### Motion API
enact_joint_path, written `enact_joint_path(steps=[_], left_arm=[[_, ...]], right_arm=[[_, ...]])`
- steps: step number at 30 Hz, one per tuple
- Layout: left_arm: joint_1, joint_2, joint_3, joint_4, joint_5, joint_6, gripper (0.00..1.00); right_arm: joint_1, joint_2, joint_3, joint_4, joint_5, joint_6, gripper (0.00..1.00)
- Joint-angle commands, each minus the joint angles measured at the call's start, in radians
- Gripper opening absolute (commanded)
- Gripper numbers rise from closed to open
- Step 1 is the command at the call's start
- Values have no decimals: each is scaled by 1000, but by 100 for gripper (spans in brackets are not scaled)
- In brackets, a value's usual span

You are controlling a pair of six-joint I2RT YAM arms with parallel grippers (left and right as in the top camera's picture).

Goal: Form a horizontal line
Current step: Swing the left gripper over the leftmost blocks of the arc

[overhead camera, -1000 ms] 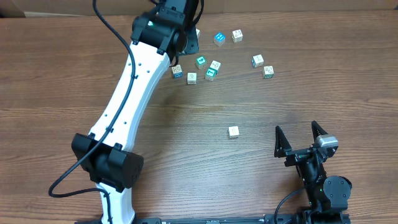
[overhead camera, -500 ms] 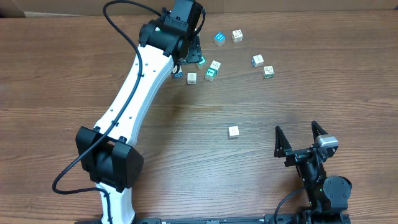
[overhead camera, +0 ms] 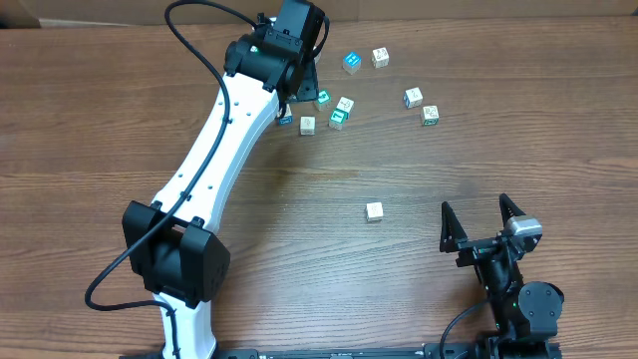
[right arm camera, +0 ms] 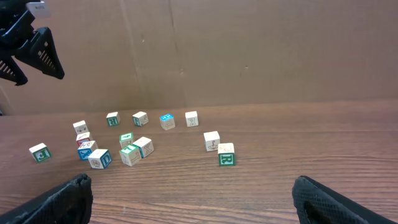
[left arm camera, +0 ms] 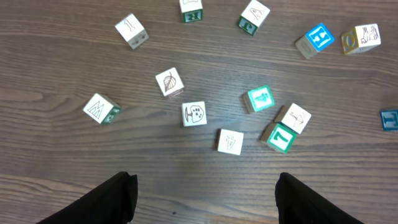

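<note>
No touching row of cubes shows in any view, so the horizontal line is not in view. Several small picture cubes lie loose at the far side of the table, among them a green-faced cube (overhead camera: 322, 99) and a blue one (overhead camera: 352, 62). One cube (overhead camera: 374, 210) lies alone nearer the front. My left gripper (overhead camera: 305, 76) hangs over the left end of the scatter. In its wrist view it (left arm camera: 202, 199) is partly open and empty, with a white cube (left arm camera: 231, 141) and a green cube (left arm camera: 260, 99) ahead of it. My right gripper (overhead camera: 481, 225) is open and empty at the front right, and also shows in its wrist view (right arm camera: 199, 199).
A brown cardboard wall (right arm camera: 249, 50) stands behind the table's far edge. In the right wrist view a green R cube (right arm camera: 226, 155) is the nearest of the scatter. The left arm's white links (overhead camera: 214, 150) cross the table's left half.
My left arm came down a little over the cube scatter and is still moving. The cubes and the right arm have not moved.
</note>
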Motion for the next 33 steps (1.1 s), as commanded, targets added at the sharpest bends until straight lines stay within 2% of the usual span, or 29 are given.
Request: enact_joint_path(steps=[1,21,25,33], left_arm=[[17,7,-6,8,-29,2,70],[200,7,-6,87,-27,5,76],[231,7,-6,109,-27,30,98],[269,7,-6,130,-27,56,100]], right_arm=[[5,-10,-11,5,-6,6,100],[5,-10,-11,5,-6,6,100],[5,-10,-11,5,-6,6,100],[5,-10,-11,5,-6,6,100]])
